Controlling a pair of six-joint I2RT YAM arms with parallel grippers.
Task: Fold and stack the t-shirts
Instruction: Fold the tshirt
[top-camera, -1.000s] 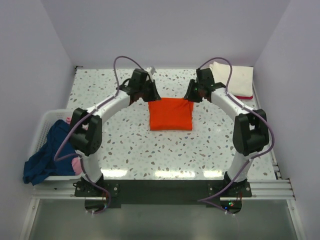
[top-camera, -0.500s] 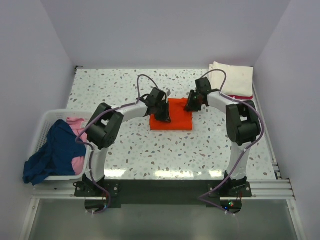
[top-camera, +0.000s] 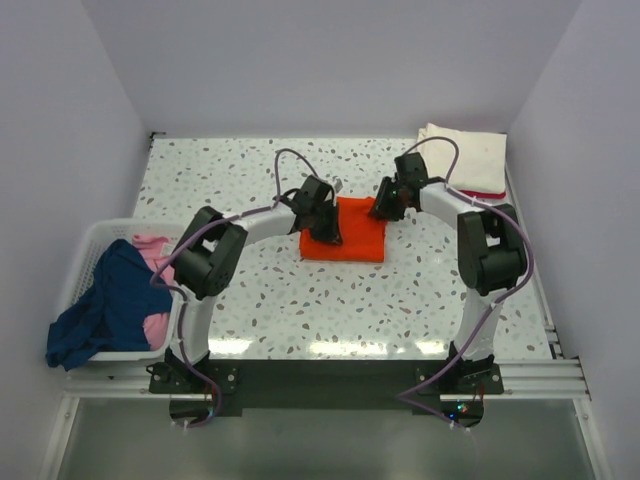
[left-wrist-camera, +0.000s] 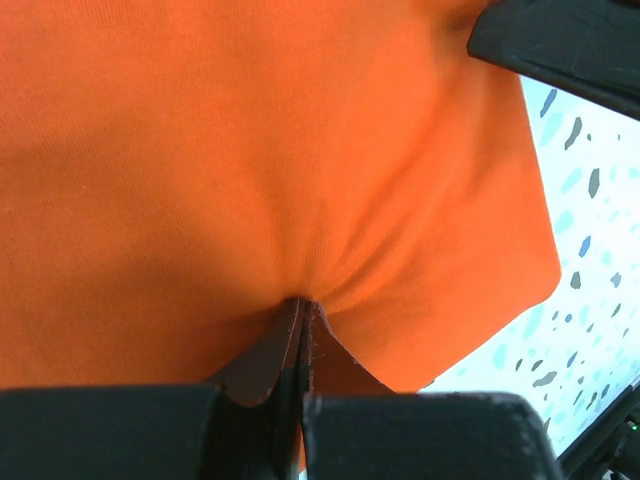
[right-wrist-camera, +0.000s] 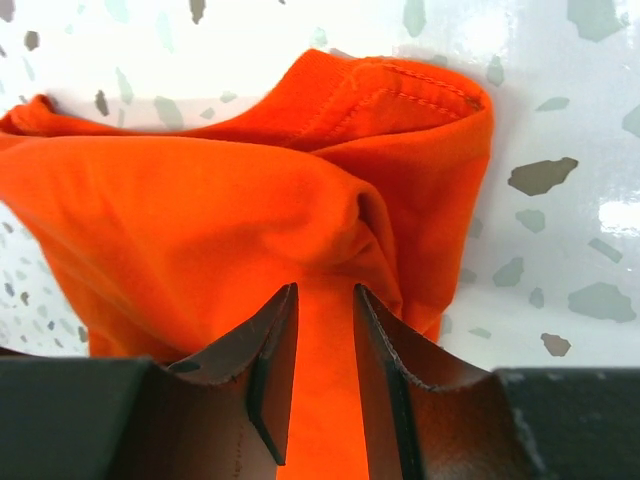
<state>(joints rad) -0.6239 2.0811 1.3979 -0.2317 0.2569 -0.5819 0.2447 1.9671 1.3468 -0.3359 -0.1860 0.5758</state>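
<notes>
Two arms are now leaning in over the orange t-shirt (top-camera: 355, 240), where a second ago they were reaching for its far corners. The cloth is lying about as long from front to back as it was then, and a fold is probably being set down. Over the last half second little is shifting beyond a small turn of the right arm.

The table (top-camera: 250, 290) is showing open speckled surface in front of the orange t-shirt and to its left, giving both arms room to draw back toward their bases. At the left edge the basket (top-camera: 90, 235) is holding the navy t-shirt (top-camera: 100, 310), which is spilling over the near rim, with the pink t-shirt (top-camera: 150, 250) behind it. In the far right corner the cream-white t-shirt (top-camera: 470, 155) is sitting folded on the red t-shirt (top-camera: 485, 192), close to the wall. This pile is near the orange one but apart from it, so any carry across is looking short and tight against that edge.

The right fingers (top-camera: 388, 207) are narrowing to a thin slot with the orange cloth lying beneath it, while a hemmed edge is curling onto the table just beyond. The left fingers (left-wrist-camera: 302, 330) are pinching fully together on a pucker of the same cloth.
</notes>
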